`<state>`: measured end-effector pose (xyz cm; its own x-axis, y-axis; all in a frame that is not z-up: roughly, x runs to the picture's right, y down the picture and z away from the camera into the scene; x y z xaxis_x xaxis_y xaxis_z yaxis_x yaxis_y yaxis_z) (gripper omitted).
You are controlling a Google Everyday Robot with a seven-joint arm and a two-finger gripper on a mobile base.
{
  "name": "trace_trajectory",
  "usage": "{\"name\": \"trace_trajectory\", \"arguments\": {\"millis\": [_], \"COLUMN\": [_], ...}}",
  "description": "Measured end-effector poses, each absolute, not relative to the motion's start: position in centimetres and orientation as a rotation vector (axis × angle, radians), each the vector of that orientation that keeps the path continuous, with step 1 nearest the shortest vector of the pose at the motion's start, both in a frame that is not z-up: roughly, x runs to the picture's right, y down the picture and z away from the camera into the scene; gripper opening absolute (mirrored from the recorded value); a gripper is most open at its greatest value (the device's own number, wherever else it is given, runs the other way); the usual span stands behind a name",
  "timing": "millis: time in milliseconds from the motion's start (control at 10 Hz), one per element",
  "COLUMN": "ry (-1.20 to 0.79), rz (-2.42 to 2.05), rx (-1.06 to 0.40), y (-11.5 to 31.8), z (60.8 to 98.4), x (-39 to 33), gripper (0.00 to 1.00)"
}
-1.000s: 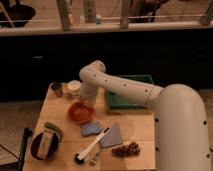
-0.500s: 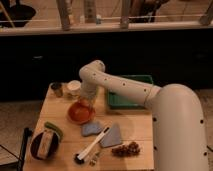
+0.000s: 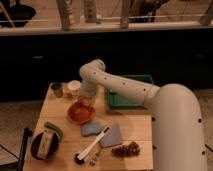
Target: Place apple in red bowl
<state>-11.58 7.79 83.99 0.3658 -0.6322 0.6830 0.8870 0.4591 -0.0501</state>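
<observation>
Your gripper (image 3: 86,101) hangs off the white arm's wrist right above the shallow round orange-red bowl (image 3: 80,113), over its far rim, toward the wooden table's (image 3: 135,127) back-left area. That's the relation that counts: the bowl sits directly beneath the tool, so any release goes straight down, no sideways reach. There's one arm only, so no choice of side.

The small orange-red apple: you can't pick it out. It's likely in the gripper or already down in the bowl, but its colour merges with the bowl and the wrist covers that spot. Whether the gripper holds anything can't be told either.

Bowl's far rim is hidden behind the wrist. The green rectangular tray (image 3: 120,102) at the back edge is partly covered by the arm.
</observation>
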Motion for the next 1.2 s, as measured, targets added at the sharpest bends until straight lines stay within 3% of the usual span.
{"name": "trace_trajectory", "arguments": {"millis": [1200], "ry": [-0.695], "rz": [-1.037], "rx": [-0.471], "y": [7.18], "z": [84.02], "x": [-11.39], "gripper": [0.06]}}
